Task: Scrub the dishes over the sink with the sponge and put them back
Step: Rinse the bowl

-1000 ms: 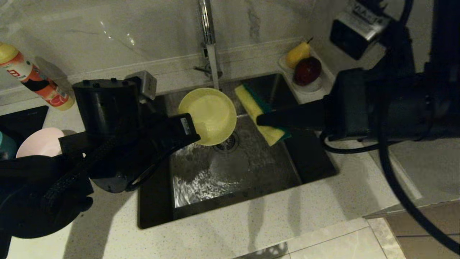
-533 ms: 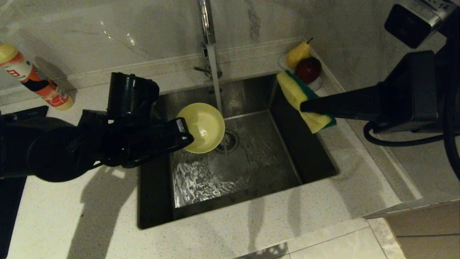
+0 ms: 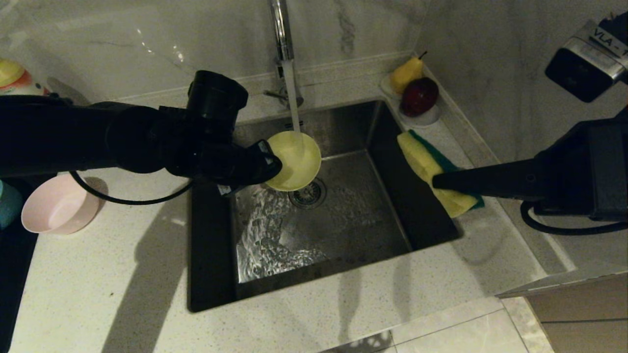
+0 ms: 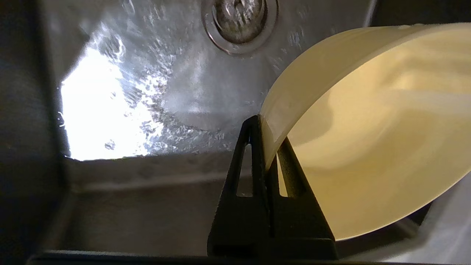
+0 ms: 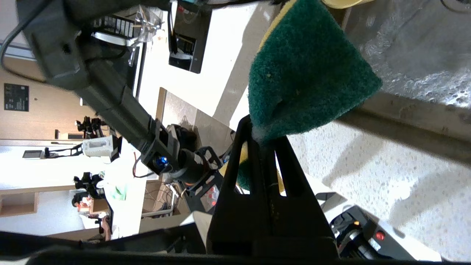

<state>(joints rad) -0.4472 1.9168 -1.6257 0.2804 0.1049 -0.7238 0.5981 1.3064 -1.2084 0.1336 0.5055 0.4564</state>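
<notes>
My left gripper [image 3: 274, 164] is shut on the rim of the yellow bowl [image 3: 295, 159], holding it tilted over the sink [image 3: 343, 230] under the running tap water. In the left wrist view the fingers [image 4: 254, 147] pinch the bowl [image 4: 368, 129] wall above the drain [image 4: 239, 18]. My right gripper [image 3: 435, 182] is shut on the sponge [image 3: 431, 169], over the sink's right rim and apart from the bowl. The sponge's green face [image 5: 305, 70] shows above my right gripper [image 5: 263, 134]. The pink bowl [image 3: 59, 203] sits on the left counter, with a sliver of the blue bowl [image 3: 5, 203] beside it.
The chrome tap [image 3: 280, 29] runs a stream into the basin. A white dish with a pear and a red fruit [image 3: 417, 93] stands at the sink's back right corner. A bottle [image 3: 12, 78] peeks out behind my left arm.
My left arm swung round and carried the yellow bowl back under the tap stream. My right gripper drew the sponge away from the bowl to the sink's right rim.
</notes>
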